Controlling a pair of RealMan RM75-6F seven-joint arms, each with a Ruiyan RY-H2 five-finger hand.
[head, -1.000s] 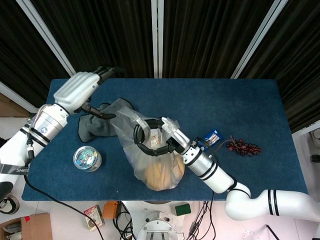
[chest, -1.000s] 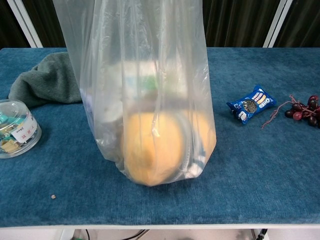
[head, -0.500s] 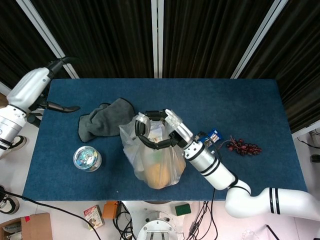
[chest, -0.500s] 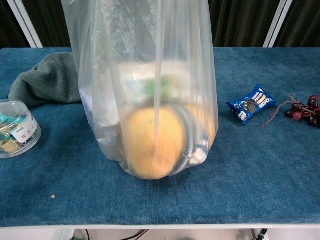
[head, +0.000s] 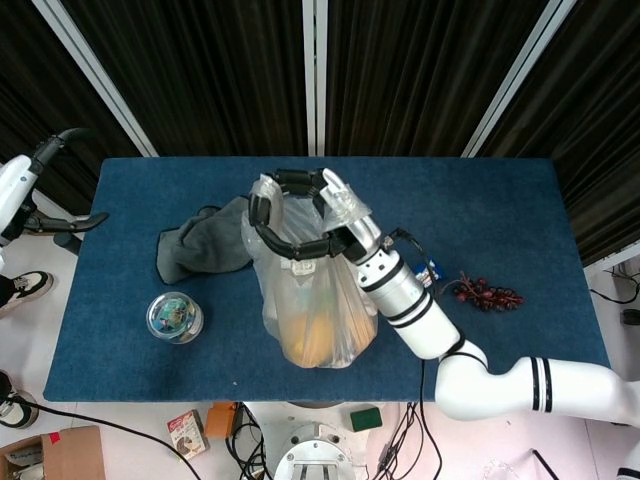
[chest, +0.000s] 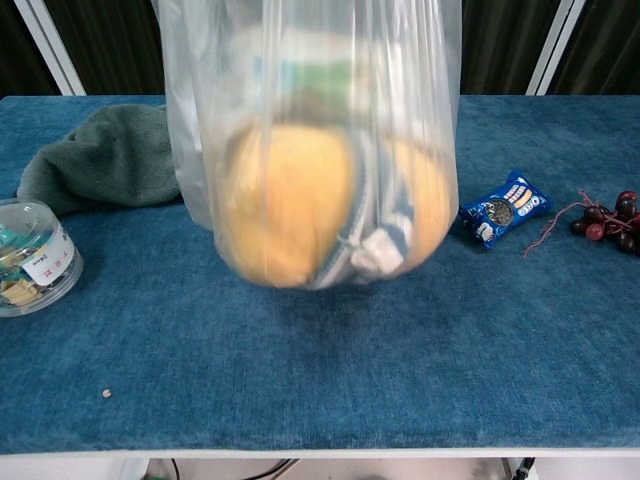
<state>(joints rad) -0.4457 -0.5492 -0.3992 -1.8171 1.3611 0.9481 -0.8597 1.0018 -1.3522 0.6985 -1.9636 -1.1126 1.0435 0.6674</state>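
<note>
Dark slatted curtains are hanging behind a blue-clothed table (head: 500, 220), where the right hand (head: 335, 215) is gripping the gathered mouth of a clear plastic bag (chest: 310, 150), fingers curled through the film. In the chest view the bag is hanging just above the cloth, a round orange-yellow plush toy (chest: 290, 215) bulging at its bottom. The left hand (head: 25, 195) is hovering off the table's far left edge, holding nothing, fingers apart. A grey towel (head: 200, 245) is lying just left of the bag, a clear tub of clips (head: 175, 317) near-left, a blue snack packet (chest: 503, 207) and a bunch of grapes (chest: 605, 225) to the right. Thin film could be slipping or tearing under the load, and a swinging bag could be dragging the towel.
</note>
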